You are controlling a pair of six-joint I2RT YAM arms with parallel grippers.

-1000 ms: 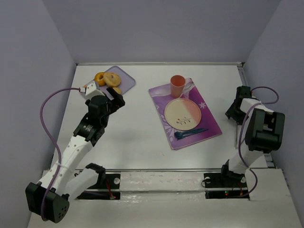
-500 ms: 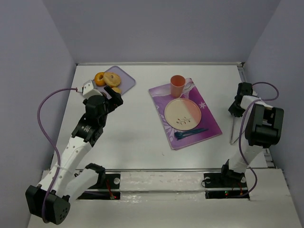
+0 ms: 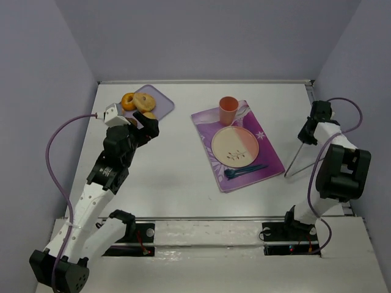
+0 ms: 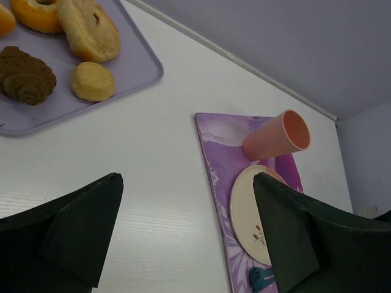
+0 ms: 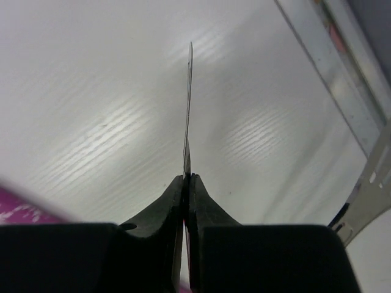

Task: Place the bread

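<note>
The bread (image 4: 24, 76) lies on the lavender tray (image 4: 131, 64), close to the tray's near edge, dark brown and rough. Just beside it on the same tray sits a small golden round piece (image 4: 91, 81), with a narrow gap between the two. Deeper into the tray lies the pale bagel (image 4: 88, 30), and an orange ring (image 4: 36, 12) touches the bagel's side. In the overhead view the tray (image 3: 160, 97) sits at the far left corner of the white counter (image 3: 177, 165). There the bagel (image 3: 145, 102), the ring (image 3: 127, 101) and the golden piece (image 3: 150, 116) show, while the arm covers the spot where the bread lies.

The left gripper (image 4: 186, 180) hangs over the counter just off the tray's near edge. Its two dark fingers (image 4: 73, 232) are spread wide with nothing between them, and it is not touching the bread. From above, the left gripper (image 3: 145, 127) overlaps the tray's near edge.

Well apart from the tray, across a stretch of bare counter, lies a purple placemat (image 3: 263, 162). It carries an orange cup (image 3: 228, 110) on the corner closest to the tray's level, a pale plate (image 3: 235, 145) and a blue utensil (image 3: 244, 171).

Farther from the tray, beyond the placemat, the right gripper (image 5: 187, 178) has its fingers pressed together on a thin grey stick (image 5: 188, 110). From above, the right gripper (image 3: 305, 138) holds that stick (image 3: 294, 160) slanting down toward the counter.
</note>
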